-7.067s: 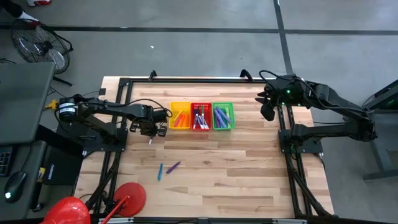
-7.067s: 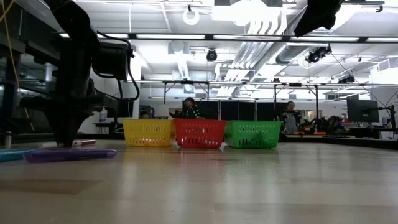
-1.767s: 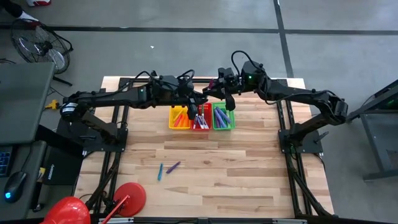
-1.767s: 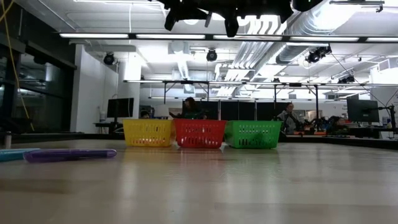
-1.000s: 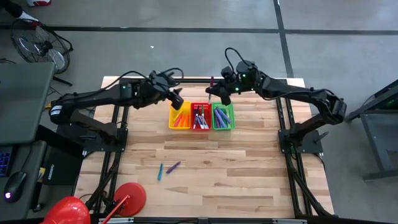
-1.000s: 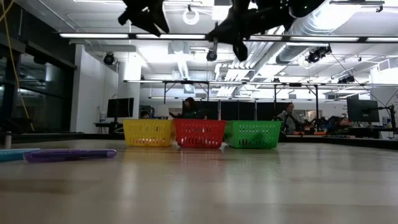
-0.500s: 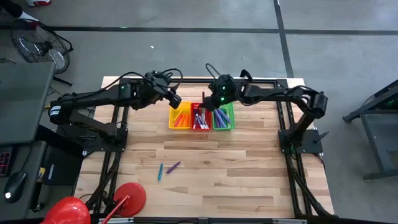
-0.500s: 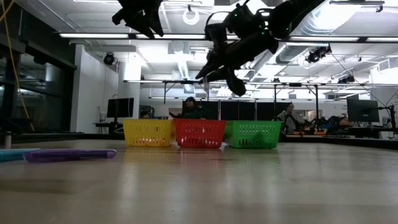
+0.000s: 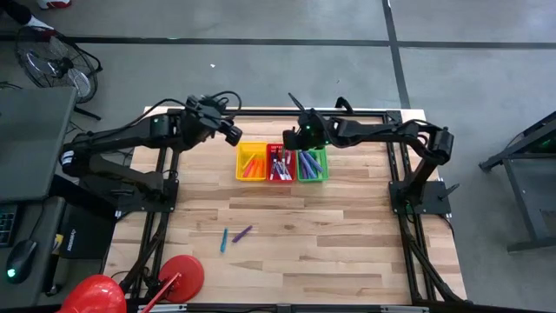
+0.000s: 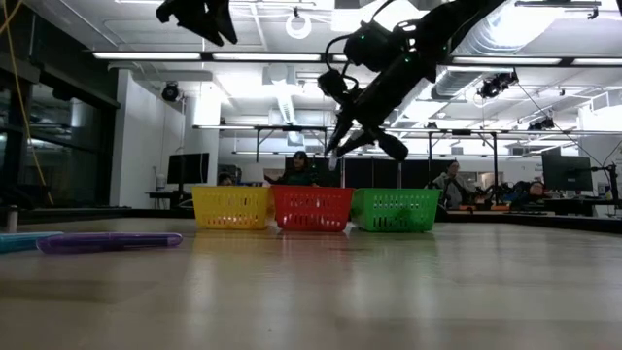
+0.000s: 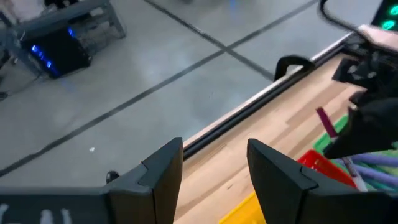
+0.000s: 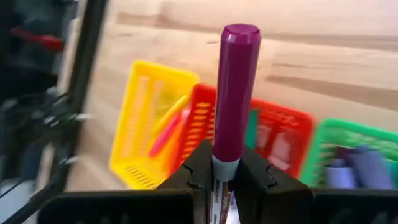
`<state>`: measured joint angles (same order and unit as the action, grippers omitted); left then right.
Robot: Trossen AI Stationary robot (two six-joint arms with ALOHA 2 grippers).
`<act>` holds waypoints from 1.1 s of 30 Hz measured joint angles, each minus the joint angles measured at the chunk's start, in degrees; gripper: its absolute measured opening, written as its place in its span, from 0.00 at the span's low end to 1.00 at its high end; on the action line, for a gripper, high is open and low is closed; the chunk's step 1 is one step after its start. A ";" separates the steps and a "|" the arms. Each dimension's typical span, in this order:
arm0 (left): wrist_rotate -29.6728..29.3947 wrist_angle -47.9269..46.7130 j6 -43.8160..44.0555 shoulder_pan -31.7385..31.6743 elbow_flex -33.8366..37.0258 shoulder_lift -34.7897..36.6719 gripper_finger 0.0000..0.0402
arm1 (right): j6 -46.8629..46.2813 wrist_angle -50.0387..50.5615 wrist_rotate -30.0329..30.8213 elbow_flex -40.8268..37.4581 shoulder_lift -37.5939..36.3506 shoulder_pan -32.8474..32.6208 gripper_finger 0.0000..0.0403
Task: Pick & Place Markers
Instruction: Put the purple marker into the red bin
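Right pincer (image 12: 222, 180), clamping a purple marker (image 12: 235, 93), reaches over the baskets (image 9: 281, 163); left pincer (image 11: 211, 168) hangs open, empty.

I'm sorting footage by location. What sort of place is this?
Likely a robotics lab or open workshop: a wooden table framed by two arm mounts on concrete floor, with exposed ceiling ducts and rows of desks with monitors behind.

Three baskets (image 9: 281, 163) stand side by side at the far middle of the surface (image 9: 347, 235), holding markers (image 9: 309, 162). Two more markers (image 9: 234, 236) lie loose nearer the front, left of centre.
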<state>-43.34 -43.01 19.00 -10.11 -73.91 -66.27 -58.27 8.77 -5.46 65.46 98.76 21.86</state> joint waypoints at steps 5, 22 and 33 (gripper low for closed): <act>2.91 0.26 -5.64 0.00 -0.02 1.05 0.44 | -2.49 7.28 5.14 3.20 1.10 -0.96 0.07; 11.68 3.32 -8.41 0.02 -0.07 1.19 0.44 | -1.93 30.90 7.72 29.04 18.19 -7.15 0.07; 11.79 -0.91 -8.27 0.02 -0.07 1.19 0.44 | -5.89 34.43 8.01 29.30 19.17 -7.29 0.09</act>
<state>-31.55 -43.92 10.72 -10.09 -73.97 -65.08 -64.16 43.19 2.55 94.76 117.93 14.57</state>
